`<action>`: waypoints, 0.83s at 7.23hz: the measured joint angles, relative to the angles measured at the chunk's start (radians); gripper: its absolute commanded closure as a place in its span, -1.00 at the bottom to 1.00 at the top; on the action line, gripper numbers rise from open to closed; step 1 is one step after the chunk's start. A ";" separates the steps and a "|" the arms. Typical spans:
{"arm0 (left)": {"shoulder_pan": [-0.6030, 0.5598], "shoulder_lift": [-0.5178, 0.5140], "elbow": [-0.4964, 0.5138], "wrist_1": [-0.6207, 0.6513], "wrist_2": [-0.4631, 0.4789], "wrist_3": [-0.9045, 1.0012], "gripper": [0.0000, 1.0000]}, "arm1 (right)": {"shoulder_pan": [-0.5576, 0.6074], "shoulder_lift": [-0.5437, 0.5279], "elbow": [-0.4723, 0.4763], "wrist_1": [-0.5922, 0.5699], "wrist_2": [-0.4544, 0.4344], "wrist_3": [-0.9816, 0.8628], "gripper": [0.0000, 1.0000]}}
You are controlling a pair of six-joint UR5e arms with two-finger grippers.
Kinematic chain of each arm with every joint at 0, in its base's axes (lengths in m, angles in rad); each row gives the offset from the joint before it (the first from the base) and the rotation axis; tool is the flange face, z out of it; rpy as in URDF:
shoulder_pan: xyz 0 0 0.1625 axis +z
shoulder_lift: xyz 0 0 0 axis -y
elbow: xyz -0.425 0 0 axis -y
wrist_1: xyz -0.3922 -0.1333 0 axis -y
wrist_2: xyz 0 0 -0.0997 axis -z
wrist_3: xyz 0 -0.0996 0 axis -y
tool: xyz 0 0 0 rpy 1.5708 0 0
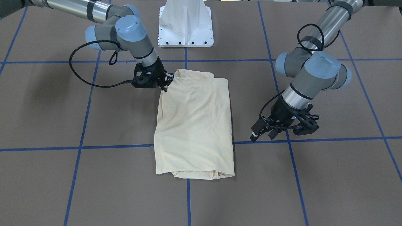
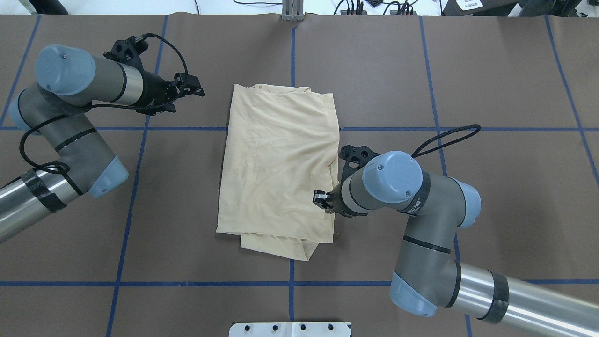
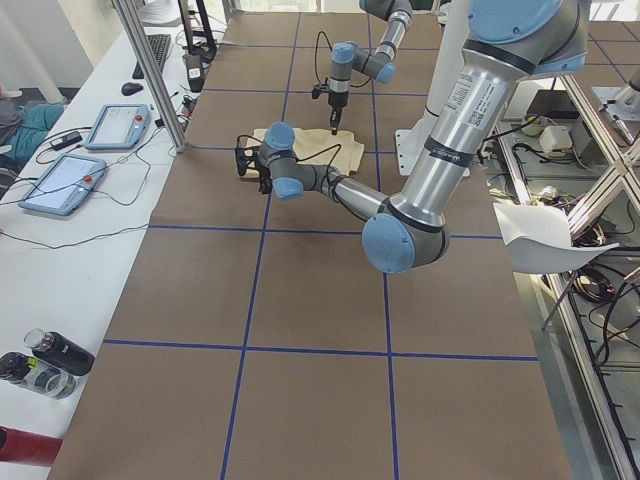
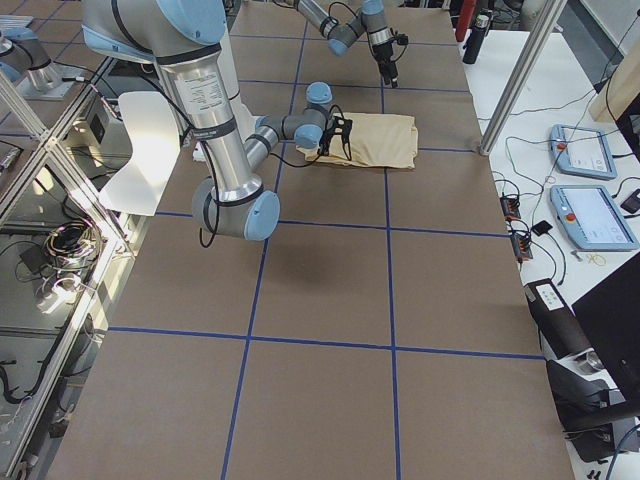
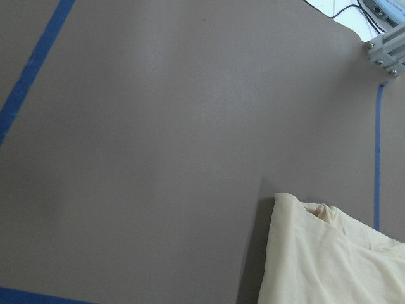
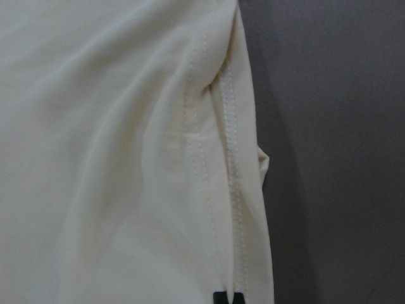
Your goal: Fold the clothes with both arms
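Overhead exterior showed me the T-shirt (image 2: 276,164) at the centre of the table (image 2: 468,70), already folded into a long rectangle with no sleeve lying loose. I judged the task well advanced, with perhaps one crosswise fold left, though an under layer peeked out at its 6 o'clock edge. The right gripper (image 2: 324,200) sat on the shirt's 4 o'clock edge and I could not tell whether it pinched cloth; the left gripper (image 2: 187,91) hung spread and empty at 10 o'clock, apart from the cloth. I could read no print, label or other writing on the fabric.
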 measured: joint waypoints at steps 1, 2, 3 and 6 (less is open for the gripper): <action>0.000 0.000 0.000 0.000 0.000 0.000 -1.00 | 0.000 -0.014 0.015 0.000 0.006 0.000 1.00; 0.000 0.000 0.000 0.000 0.000 0.000 -1.00 | 0.000 -0.022 0.021 0.000 0.009 0.000 0.80; 0.001 0.000 -0.001 0.000 0.001 0.000 -1.00 | -0.001 -0.026 0.024 0.000 0.010 0.000 0.11; 0.003 0.000 -0.007 0.001 0.001 -0.005 -1.00 | -0.004 -0.026 0.025 0.001 0.008 0.001 -1.00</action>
